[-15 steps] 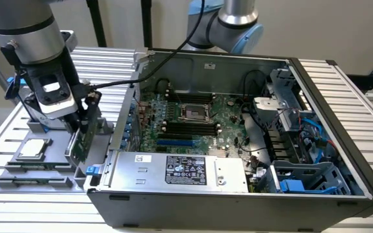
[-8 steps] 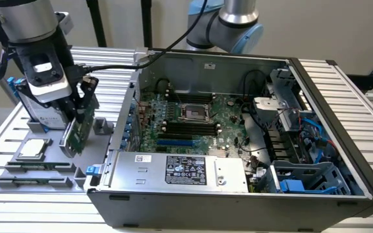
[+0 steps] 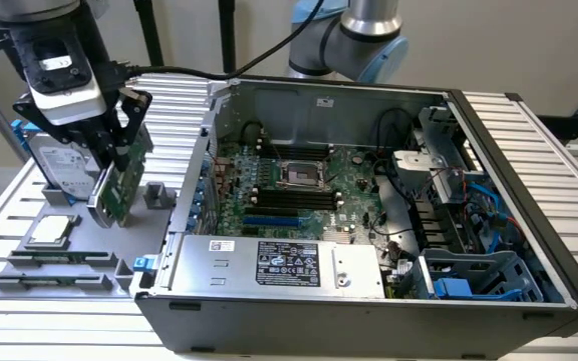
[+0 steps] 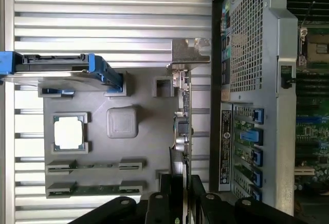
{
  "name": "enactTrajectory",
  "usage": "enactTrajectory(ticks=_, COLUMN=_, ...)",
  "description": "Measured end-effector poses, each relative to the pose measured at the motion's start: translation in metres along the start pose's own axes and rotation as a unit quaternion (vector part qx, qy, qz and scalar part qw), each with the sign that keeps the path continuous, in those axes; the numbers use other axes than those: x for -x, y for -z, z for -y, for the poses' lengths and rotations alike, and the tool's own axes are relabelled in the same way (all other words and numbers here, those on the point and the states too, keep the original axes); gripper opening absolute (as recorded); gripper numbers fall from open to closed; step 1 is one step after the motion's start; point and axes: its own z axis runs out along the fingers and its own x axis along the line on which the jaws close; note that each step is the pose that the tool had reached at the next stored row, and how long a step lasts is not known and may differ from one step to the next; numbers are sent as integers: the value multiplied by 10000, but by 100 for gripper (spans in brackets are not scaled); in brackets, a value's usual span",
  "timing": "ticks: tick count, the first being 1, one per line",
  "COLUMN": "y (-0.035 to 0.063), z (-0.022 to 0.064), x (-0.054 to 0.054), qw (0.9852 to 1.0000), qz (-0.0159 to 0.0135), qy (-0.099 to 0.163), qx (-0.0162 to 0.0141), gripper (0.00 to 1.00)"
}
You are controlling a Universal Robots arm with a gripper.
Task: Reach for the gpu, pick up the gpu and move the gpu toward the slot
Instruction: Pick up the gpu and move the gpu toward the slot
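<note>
Start with the grey tray (image 3: pixel 133 248) on the ribbed table (image 3: pixel 540 143). It carries:

- the gpu's empty cradles, along the tray side nearest the case;
- the hard drive (image 3: pixel 63 162) with blue rails, upright just beside the gpu;
- a processor (image 3: pixel 53 228), flat in a square pocket;
- two memory sticks (image 3: pixel 56 260) in cradles at the tray's near end in the exterior view.

The gripper (image 3: pixel 118 154) sits down over the gpu's upper edge. It has clamped the card and lifted it off the tray.

The open computer case (image 3: pixel 369 331) lies just beside the tray, on the exterior view's right. It holds the motherboard (image 3: pixel 299 192), the power supply (image 3: pixel 219 263) and a blue-grey drive cage (image 3: pixel 470 274).

In the wrist view you see the gpu edge-on, with its silver bracket (image 4: pixel 190 54) at the end away from the gripper. A blank grey block (image 4: pixel 122 122) sits between processor and card, and the case's perforated rear wall carries blue tabs (image 4: pixel 248 135).

The hard drive bears a white label and the power supply a dark one — the print on both is too small to read.
</note>
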Motion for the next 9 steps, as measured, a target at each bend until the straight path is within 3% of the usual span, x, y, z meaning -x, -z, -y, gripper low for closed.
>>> enactTrajectory(ticks=9, y=395, z=6, x=296, qw=10000, qz=-16, qy=17, qx=31, gripper=26)
